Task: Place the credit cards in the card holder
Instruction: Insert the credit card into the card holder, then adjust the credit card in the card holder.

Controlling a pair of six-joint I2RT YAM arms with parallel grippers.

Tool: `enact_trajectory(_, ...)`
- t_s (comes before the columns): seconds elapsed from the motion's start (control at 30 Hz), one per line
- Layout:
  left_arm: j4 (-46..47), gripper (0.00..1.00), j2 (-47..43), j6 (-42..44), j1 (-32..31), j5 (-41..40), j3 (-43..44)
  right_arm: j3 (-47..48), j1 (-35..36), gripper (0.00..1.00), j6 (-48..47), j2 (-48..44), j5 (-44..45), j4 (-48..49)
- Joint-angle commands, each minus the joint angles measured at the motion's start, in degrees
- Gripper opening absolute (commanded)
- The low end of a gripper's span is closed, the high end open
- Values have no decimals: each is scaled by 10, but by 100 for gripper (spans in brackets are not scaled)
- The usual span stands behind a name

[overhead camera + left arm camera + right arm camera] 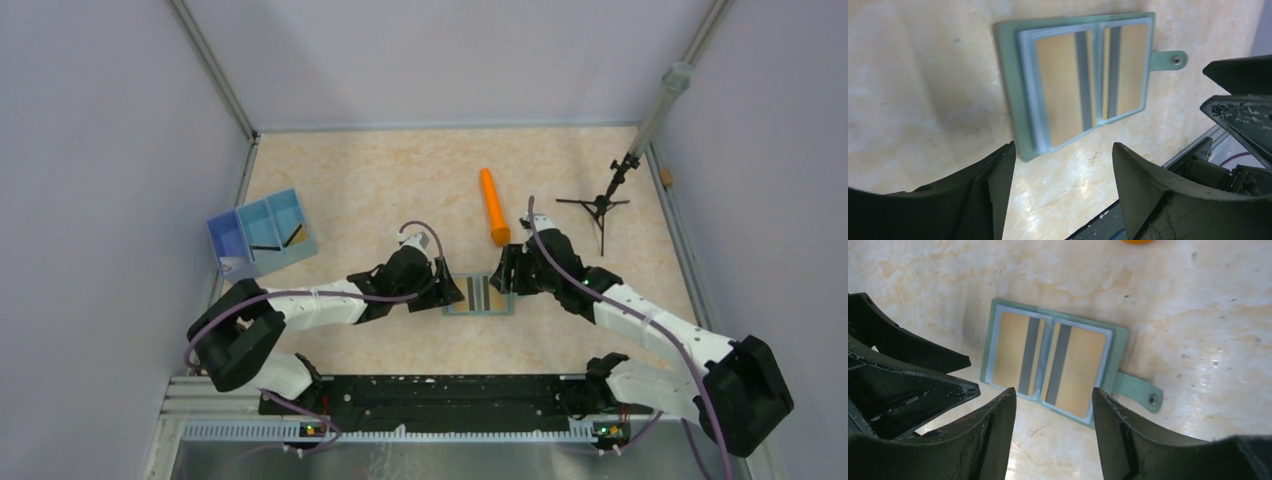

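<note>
The card holder (478,309) lies open and flat on the table between my two grippers. It also shows in the left wrist view (1010,85) and the right wrist view (1120,340), with a strap and stud to one side. Two gold-tan credit cards with dark stripes sit in its pale blue pockets, one on each half (1015,350) (1080,370), also seen in the left wrist view (1058,85) (1130,70). My left gripper (450,292) is open and empty just left of the holder. My right gripper (503,280) is open and empty just right of it.
An orange cylinder (493,206) lies behind the holder. A blue three-compartment tray (262,232) stands at the far left. A small black tripod stand (598,205) is at the back right. Walls enclose the table on three sides.
</note>
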Motion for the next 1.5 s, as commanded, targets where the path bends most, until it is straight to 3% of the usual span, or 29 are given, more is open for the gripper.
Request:
enact_trajectory(0.0, -21, 74, -36, -28, 9, -36, -24, 3, 35, 53, 30, 52, -30, 75)
enact_trajectory(0.13, -18, 73, -30, -39, 17, -28, -36, -11, 45, 45, 50, 99, -69, 138)
enact_trajectory(0.33, 34, 62, -11, -54, 26, 0, -50, -20, 52, 33, 64, 155, -101, 198)
enact_trajectory(0.63, 133, 53, 35, -69, 35, 46, -73, -32, 52, 31, 78, 214, -106, 231)
enact_trajectory(0.93, 127, 25, 44, -70, 38, 23, -78, -38, 52, 23, 93, 241, -67, 210)
enact_trajectory(1.2, 145, 22, 73, -71, 38, 34, -70, -43, 52, 22, 98, 256, -57, 211)
enact_trajectory(1.47, 78, 21, 110, -48, 37, 40, -24, -50, 52, 22, 101, 266, -58, 223)
